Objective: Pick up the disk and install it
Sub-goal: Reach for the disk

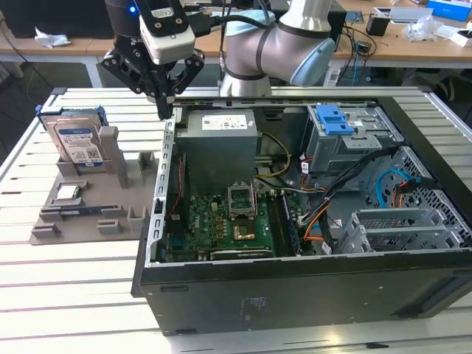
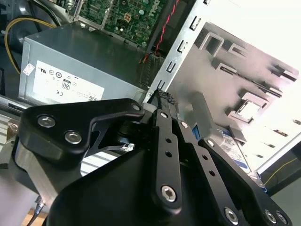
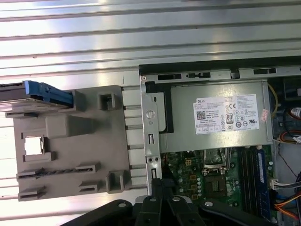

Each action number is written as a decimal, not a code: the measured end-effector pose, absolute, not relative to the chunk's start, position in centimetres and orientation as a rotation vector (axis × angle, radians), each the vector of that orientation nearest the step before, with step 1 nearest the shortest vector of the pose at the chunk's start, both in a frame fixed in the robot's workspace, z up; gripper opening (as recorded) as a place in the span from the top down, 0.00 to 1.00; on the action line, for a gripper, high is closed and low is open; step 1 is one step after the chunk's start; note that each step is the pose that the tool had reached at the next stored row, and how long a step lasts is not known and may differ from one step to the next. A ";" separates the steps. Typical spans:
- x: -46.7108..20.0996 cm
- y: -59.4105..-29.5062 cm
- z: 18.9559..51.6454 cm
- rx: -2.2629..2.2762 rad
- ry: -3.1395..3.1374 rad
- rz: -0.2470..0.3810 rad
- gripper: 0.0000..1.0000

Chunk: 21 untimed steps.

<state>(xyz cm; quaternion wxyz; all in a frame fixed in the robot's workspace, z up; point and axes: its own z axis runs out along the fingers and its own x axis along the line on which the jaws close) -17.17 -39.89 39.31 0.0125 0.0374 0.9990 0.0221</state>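
- Fingers (image 1: 165,109) were pressed together at the tips, gripping nothing; they hung over the PC case (image 1: 295,287) edge nearest the grey tray (image 1: 110,193), by the pwr supply (image 1: 221,147).
- Disk (image 1: 77,141) stood upright in a slot at the tray's corner, exterior view's left, apart from the fingers.
- Tray sat on the slatted counter (image 1: 74,287), just beside the case.

On the tabletop (image 1: 74,280), a holder tray (image 1: 133,193) lies at the exterior view's left just beside the computer case (image 1: 295,287), the disk (image 1: 77,141) standing upright at its far end, while inside the case the power supply (image 1: 217,140) sits behind the motherboard (image 1: 214,221).
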 end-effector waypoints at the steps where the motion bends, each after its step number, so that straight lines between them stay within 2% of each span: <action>1: -17.3 -39.9 39.3 0.117 3.114 0.069 0.89; 21: -19.7 -39.9 39.3 0.117 3.114 0.069 0.89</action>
